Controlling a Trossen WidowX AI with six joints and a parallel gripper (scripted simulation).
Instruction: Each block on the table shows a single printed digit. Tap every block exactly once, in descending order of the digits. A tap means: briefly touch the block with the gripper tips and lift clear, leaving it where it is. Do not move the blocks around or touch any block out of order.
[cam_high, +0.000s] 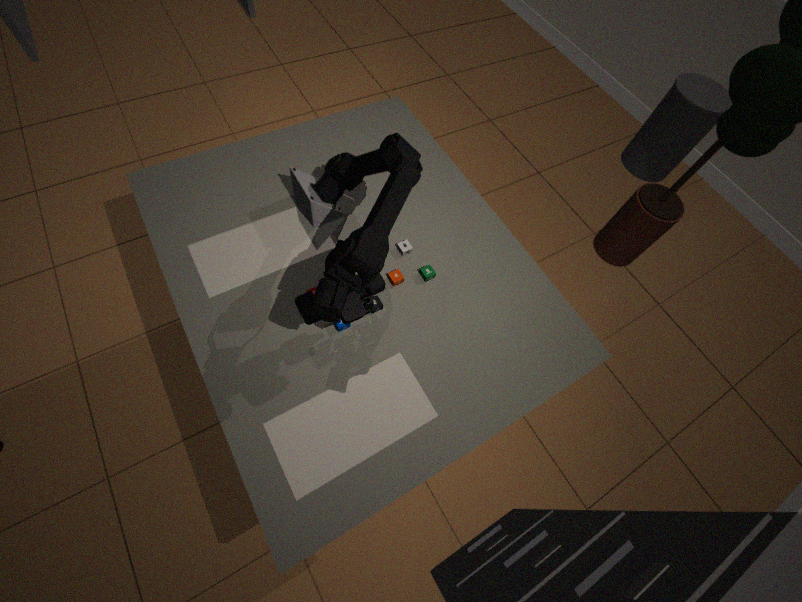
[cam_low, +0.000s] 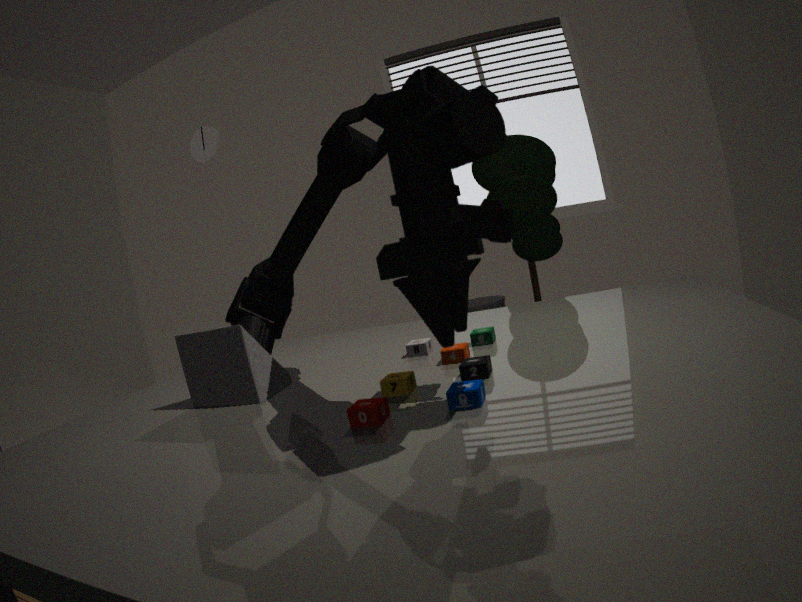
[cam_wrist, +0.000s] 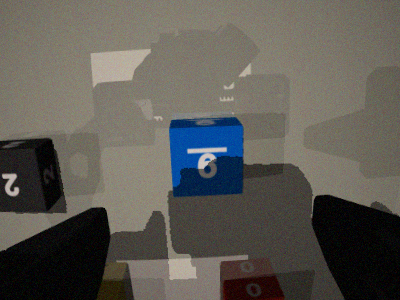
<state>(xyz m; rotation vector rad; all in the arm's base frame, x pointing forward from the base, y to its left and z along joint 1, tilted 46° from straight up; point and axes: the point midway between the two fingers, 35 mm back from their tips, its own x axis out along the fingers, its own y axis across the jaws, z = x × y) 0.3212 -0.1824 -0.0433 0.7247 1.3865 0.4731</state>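
Observation:
My gripper (cam_low: 454, 335) (cam_wrist: 211, 217) is open and empty, above the table, with the blue block ahead between its fingers in the wrist view. The blue block (cam_high: 342, 326) (cam_low: 465, 396) (cam_wrist: 206, 139) shows an underlined 9. The black block (cam_low: 475, 368) (cam_wrist: 17, 175) shows 2, the yellow block (cam_low: 397, 386) (cam_wrist: 114, 287) 7, the red block (cam_high: 312, 290) (cam_low: 367, 414) (cam_wrist: 252, 290) 0, and the orange block (cam_high: 395, 277) (cam_low: 455, 353) 4. The digits on the white block (cam_high: 404, 246) (cam_low: 417, 347) and green block (cam_high: 427, 272) (cam_low: 482, 336) are unclear. In the top view the arm hides the yellow block.
The black block lies beside the blue one. The red and yellow blocks lie near the fingers' side of the wrist view. A grey box (cam_low: 213, 369) stands by the arm base. Bright light patches and arm shadows cross the grey table (cam_high: 518, 324).

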